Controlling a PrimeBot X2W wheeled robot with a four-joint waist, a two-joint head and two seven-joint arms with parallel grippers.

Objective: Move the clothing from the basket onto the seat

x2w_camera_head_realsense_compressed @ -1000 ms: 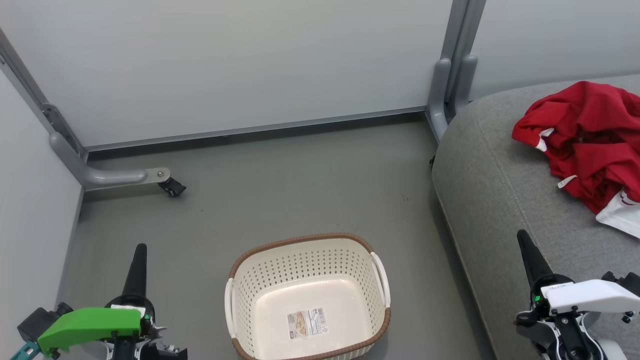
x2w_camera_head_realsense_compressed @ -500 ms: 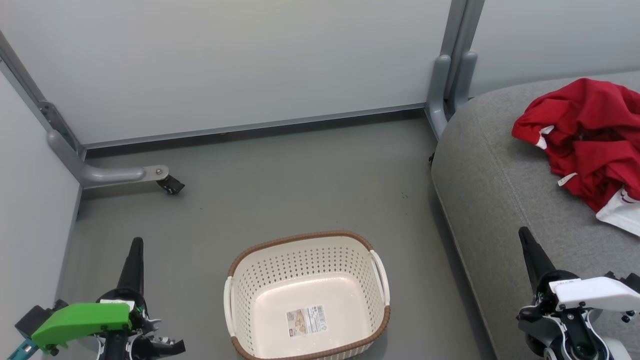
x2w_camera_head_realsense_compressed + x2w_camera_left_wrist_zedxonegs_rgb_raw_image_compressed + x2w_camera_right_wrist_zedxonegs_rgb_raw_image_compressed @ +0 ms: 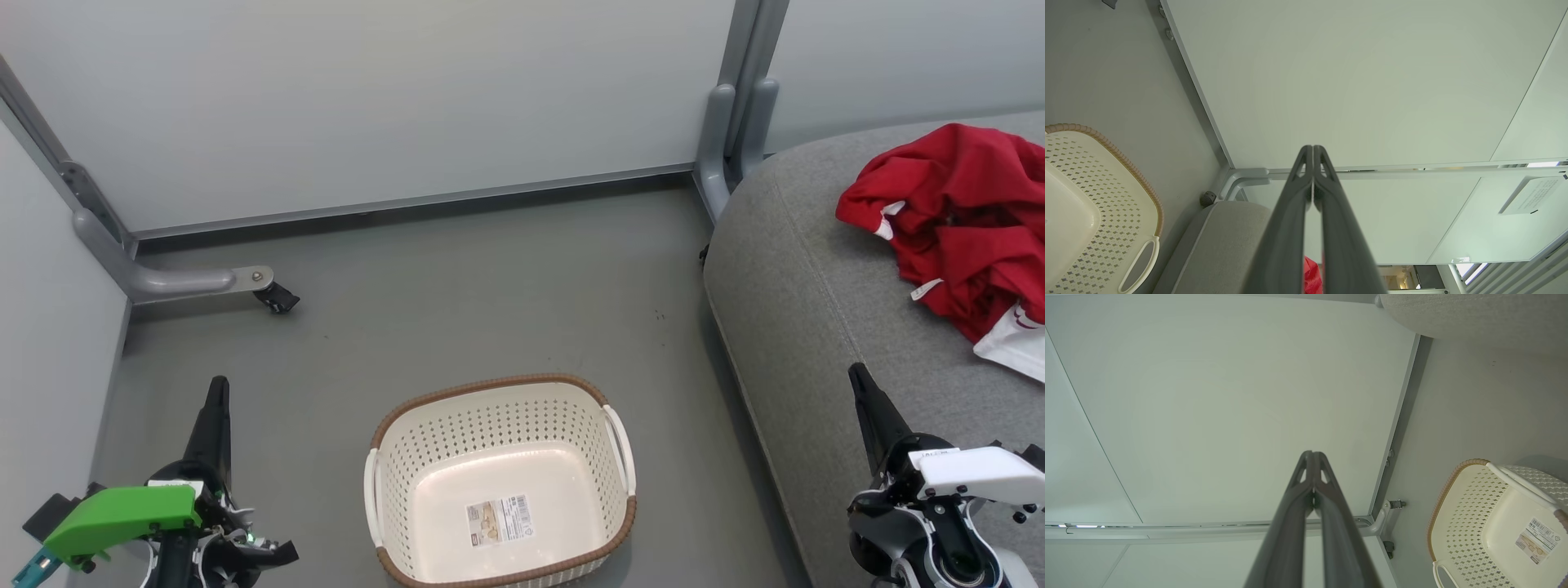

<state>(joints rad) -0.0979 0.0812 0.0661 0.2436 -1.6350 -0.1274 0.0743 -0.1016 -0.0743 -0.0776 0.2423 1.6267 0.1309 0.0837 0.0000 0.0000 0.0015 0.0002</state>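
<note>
The clothing is seen lying in a crumpled red heap on the seat, at the right edge of the head view, with white trim showing along its lower side. The basket is set on the grey floor just beside the seat's rounded edge, and a label sticker is seen on its bottom. The left claw is held low to the left of the basket, well apart from the clothing, with the whole basket and the seat's edge between them. Its two dark fingers are pressed together and nothing is gripped. The right claw is seen against the near part of the seat, nearer to the clothing yet apart from it, below the heap in the head view. Its fingers are likewise closed tip to tip on nothing. Both claws are pointed towards the pale partition panels.
</note>
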